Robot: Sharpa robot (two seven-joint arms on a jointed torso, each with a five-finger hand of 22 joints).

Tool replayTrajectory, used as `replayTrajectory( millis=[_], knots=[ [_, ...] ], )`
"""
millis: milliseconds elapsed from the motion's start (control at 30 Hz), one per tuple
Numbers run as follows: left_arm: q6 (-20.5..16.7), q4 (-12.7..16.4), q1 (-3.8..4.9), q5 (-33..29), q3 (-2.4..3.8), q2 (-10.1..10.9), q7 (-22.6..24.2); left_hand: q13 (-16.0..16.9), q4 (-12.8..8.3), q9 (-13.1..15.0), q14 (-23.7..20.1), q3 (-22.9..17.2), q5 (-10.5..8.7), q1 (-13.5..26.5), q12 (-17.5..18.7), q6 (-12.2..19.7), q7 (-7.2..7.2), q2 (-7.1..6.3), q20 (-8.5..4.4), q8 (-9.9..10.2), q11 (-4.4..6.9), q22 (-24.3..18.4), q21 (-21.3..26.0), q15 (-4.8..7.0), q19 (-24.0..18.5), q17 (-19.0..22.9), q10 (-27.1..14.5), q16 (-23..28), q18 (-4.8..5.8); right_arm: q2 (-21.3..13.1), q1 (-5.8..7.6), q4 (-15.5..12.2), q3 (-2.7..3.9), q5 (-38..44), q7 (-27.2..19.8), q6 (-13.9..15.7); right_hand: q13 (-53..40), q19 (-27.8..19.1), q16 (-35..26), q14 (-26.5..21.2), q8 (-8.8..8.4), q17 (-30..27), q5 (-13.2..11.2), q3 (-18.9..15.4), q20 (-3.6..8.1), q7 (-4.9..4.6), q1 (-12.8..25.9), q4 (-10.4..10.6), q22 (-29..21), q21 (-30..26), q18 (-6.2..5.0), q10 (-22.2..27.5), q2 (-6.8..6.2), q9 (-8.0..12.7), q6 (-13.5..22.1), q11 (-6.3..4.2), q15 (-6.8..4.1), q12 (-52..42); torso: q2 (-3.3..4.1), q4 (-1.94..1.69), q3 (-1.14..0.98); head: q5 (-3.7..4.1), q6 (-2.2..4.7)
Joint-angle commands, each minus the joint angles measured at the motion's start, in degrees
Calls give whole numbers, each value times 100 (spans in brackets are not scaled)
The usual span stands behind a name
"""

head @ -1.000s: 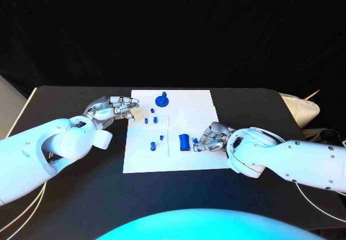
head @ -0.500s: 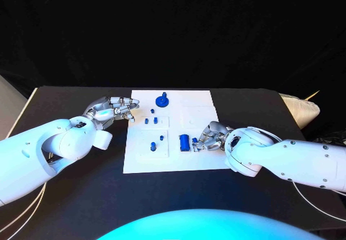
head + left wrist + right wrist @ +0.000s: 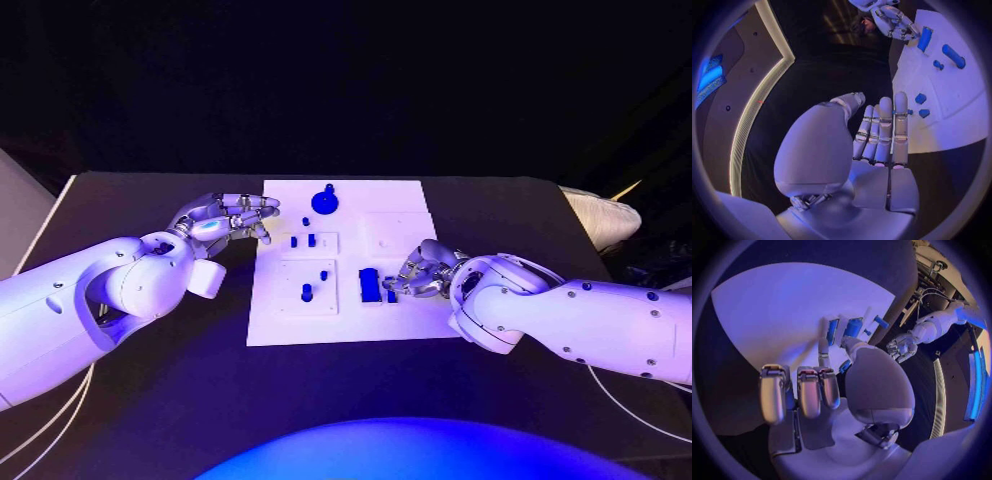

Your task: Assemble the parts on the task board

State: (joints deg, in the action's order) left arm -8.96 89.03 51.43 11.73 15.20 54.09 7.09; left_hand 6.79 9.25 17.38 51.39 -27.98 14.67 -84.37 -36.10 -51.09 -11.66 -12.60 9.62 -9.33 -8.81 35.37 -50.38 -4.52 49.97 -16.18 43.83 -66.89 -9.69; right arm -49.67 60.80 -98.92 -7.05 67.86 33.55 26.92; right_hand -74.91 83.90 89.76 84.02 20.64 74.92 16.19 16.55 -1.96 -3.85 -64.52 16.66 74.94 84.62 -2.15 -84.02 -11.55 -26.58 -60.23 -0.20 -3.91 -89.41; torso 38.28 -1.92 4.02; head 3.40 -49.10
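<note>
The white task board (image 3: pixel 346 320) lies mid-table. On it are a round blue knob (image 3: pixel 326 200), several small blue parts (image 3: pixel 306 292) and a long blue block (image 3: pixel 369 286). My right hand (image 3: pixel 415 272) is low over the board's right half, just right of the block. Its thumb and one finger are at a small blue part (image 3: pixel 391 296) while the other fingers (image 3: pixel 811 390) stay curled. In the right wrist view the block (image 3: pixel 832 330) and a blue part (image 3: pixel 853 326) lie just past the fingertips. My left hand (image 3: pixel 224 218) hovers beside the board's left edge, fingers (image 3: pixel 882 130) straight, holding nothing.
Black table surface (image 3: pixel 173 380) surrounds the board. A pale object (image 3: pixel 599 215) sits at the table's right edge. A square plate occupies the board's upper right.
My right hand has shifted slightly on the board beside the long block, the small blue part staying in place. The left hand has stayed where it was.
</note>
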Motion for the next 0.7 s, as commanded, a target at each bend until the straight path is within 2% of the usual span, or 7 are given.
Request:
replayTrajectory(
  millis=[33,200,300,500,600,700],
  knots=[
    [98,2,0,-18,5,-16,26,-7,17,-9,37,-26,36,23,-5,18,-41,48,17,-29,-4,-8,27,-10,42,7,-51,33,-84,4,-1,-30,2,49,-138,-33,-1483,458,24,598,14,1508,44,-85,7,-18,74,4,1204,-37,83,-572,-18,-8,-7,-8,-13,-5,-6,3,0,4,-9],
    [99,-6,0,-18,5,-22,24,-7,17,-9,37,-26,36,23,-5,18,-41,48,17,-29,-4,-8,27,-10,42,7,-51,33,-84,-8,-2,-51,2,25,-180,-27,-1485,458,24,598,27,1508,-3,-332,10,-9,238,10,1206,-40,83,-574,10,-18,-6,-14,-18,-8,-5,6,-1,3,-3],
    [99,-8,0,-18,5,-26,24,-7,17,-9,37,-26,36,23,-5,18,-41,48,17,-29,-4,-8,27,-10,42,7,-51,33,-84,-32,-3,-58,2,35,-194,-8,-1484,459,24,598,28,1508,-6,-345,10,-8,244,9,1208,-37,84,-573,19,-19,-7,-15,-18,-7,-6,3,-2,6,4],
    [93,-10,-1,-18,5,-27,32,-7,17,-9,37,-26,36,23,-5,18,-41,48,17,-29,-4,-8,27,-10,42,7,-51,33,-84,-137,-6,-32,2,120,-271,15,-1484,456,24,598,35,1508,-154,-394,17,-4,-98,-40,1203,-56,80,-573,76,-27,16,-20,-24,-7,-8,-1,6,8,15],
    [83,-13,-2,-19,5,-29,66,-7,17,-9,37,-26,36,23,-5,18,-41,48,17,-29,-4,-8,27,-10,42,7,-51,33,-84,-198,-10,7,2,71,-464,136,-1475,448,24,598,30,1508,-163,-411,16,-10,-190,-46,1189,-85,74,-564,67,-25,32,-17,-22,12,-11,9,4,-3,33],
    [73,-34,-4,-38,5,-36,146,-10,21,-10,36,-28,35,27,-7,20,-40,48,18,-30,-4,-10,30,-11,41,6,-53,33,-84,-263,-12,80,3,-221,-934,402,-1450,431,24,598,-33,1508,-117,-434,-2,-58,-367,-36,1160,-150,61,-537,82,-2,147,22,7,67,-19,19,2,-9,56]
  ],
)
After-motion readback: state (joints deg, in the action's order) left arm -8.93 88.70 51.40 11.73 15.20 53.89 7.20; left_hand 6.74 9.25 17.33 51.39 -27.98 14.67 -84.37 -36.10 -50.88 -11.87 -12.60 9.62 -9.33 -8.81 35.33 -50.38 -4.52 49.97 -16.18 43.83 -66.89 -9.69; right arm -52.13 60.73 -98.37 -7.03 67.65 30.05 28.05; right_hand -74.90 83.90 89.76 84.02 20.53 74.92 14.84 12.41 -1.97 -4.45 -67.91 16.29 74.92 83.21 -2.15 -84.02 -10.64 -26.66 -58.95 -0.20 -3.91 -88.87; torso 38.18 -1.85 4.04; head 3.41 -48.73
